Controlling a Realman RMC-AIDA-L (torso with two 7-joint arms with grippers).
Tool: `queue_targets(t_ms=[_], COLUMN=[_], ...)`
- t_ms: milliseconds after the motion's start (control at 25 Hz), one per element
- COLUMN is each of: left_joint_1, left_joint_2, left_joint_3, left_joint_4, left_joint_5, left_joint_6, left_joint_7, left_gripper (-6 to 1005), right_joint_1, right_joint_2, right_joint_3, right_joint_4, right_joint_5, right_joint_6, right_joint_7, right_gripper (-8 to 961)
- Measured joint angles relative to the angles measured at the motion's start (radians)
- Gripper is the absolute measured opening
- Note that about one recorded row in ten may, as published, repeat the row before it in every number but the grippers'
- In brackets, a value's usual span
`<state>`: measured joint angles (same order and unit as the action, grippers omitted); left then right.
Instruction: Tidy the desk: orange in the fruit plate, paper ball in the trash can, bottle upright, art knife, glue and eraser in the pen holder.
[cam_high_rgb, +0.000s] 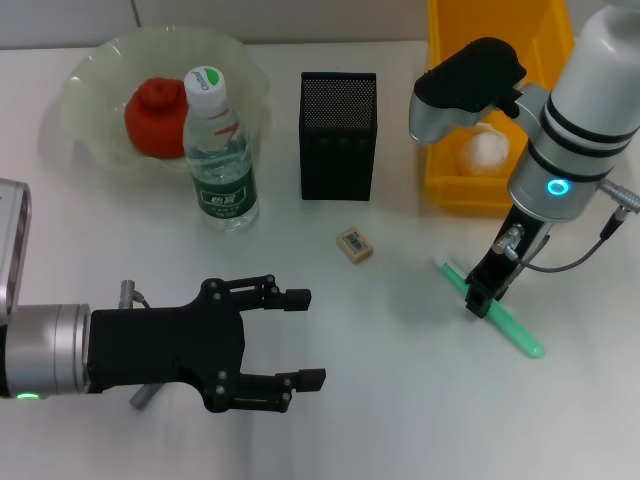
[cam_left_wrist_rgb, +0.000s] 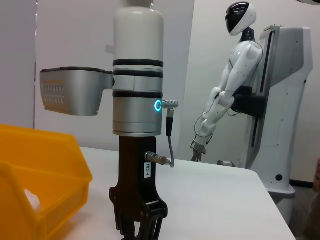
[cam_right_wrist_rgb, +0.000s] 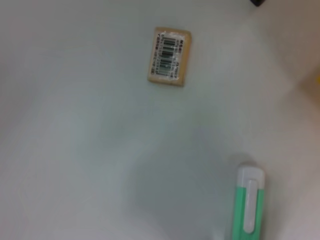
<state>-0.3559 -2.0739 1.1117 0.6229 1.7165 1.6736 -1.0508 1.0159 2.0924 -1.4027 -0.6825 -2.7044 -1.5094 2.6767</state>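
The orange (cam_high_rgb: 155, 117) is seen in the fruit plate (cam_high_rgb: 85, 80), the paper ball (cam_high_rgb: 483, 152) binned and the bottle (cam_high_rgb: 219, 150) upright, while the eraser (cam_high_rgb: 355, 244) lies on the bench (cam_high_rgb: 400, 400), the green glue (cam_high_rgb: 510, 320) is straddled by the right gripper (cam_high_rgb: 482, 300), grip unclear, and the left gripper (cam_high_rgb: 300, 338) is spread empty.

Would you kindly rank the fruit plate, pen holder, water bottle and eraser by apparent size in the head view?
1. fruit plate
2. pen holder and water bottle: they look too alike in extent to rank.
3. eraser, plainly the smallest.
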Motion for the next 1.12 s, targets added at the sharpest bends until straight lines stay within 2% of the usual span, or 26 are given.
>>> queue_targets(t_ms=[1000, 1120], left_joint_1=[-0.002, -0.002], left_joint_2=[0.000, 0.000], left_joint_3=[-0.001, -0.002], left_joint_4=[0.000, 0.000], left_joint_5=[-0.001, -0.001], left_joint_6=[0.000, 0.000], left_joint_7=[0.002, 0.002], left_gripper=[801, 801], right_joint_1=[-0.009, -0.033], right_joint_2=[0.000, 0.000], right_joint_3=[-0.028, -0.023], right_joint_4=[-0.010, -0.065], right_joint_5=[0.000, 0.001], right_joint_6=[0.011, 0.011], right_joint_7=[0.000, 0.000], right_gripper=[195, 175])
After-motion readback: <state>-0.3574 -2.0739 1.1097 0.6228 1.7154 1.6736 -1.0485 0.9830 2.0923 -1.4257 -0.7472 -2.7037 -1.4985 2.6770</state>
